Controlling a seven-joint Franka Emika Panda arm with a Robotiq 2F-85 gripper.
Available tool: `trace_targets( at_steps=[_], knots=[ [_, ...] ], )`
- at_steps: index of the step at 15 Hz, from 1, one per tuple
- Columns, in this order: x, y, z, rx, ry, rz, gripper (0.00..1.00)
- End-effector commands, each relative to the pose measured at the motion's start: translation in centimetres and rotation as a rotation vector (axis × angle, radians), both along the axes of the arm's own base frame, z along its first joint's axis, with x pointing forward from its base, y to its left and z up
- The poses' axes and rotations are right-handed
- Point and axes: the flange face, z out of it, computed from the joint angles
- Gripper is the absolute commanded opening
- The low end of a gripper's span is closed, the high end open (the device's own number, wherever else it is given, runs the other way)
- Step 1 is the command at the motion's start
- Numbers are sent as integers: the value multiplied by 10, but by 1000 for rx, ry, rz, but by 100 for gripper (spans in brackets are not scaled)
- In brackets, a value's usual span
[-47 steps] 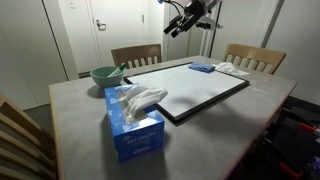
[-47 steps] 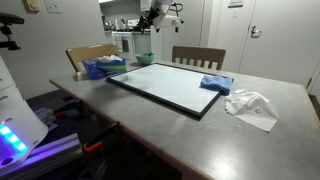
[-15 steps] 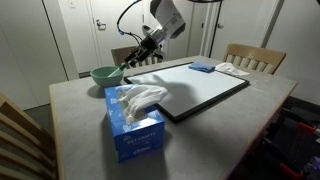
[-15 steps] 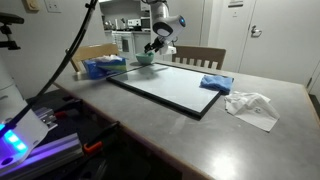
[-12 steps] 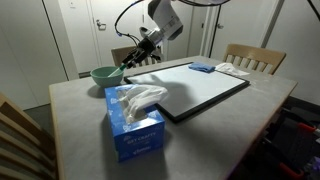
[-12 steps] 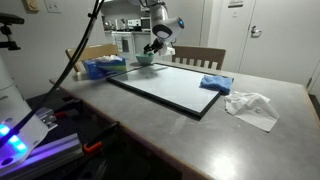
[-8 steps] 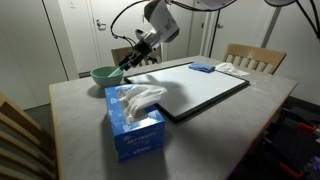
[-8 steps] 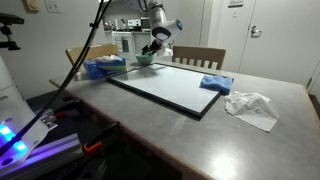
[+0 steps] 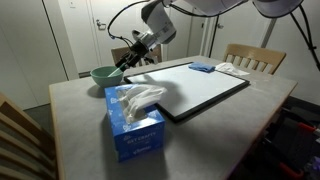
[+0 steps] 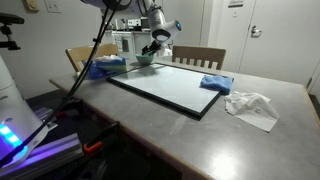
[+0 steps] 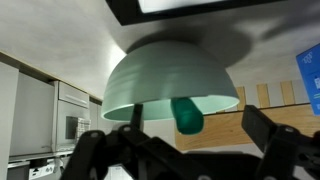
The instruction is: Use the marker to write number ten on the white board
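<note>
The tool [image 9: 122, 66] is hovering, jaws spread wide apart, just over the green bowl [image 9: 102, 75] on the surface [image 9: 70, 112].

On my desk [image 9: 75, 105] I count one white board [image 9: 195, 88], one green bowl [image 9: 103, 75], one marker [image 11: 187, 113], one blue tissue box [image 9: 136, 130], one blue cloth pad [image 10: 215, 84] and one crumpled white paper [image 10: 250, 105]. Two wooden chairs [image 9: 255, 58] stand behind the desk.

even indoor light – soft shadows on table [image 9: 80, 100]; wrist view upside down – foreground blurred, dark.
</note>
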Motion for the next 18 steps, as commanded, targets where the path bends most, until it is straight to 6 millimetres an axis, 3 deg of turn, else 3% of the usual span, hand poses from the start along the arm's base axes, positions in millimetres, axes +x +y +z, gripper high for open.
trace_targets(
  at_steps=[1, 4, 11, 18],
  knots=[
    [8, -1, 2, 4, -8, 6, 98],
    [9, 0, 1, 1, -12, 6, 91],
    [9, -3, -5, 6, -5, 9, 92],
    [9, -9, -10, 6, 2, 3, 79]
  ],
)
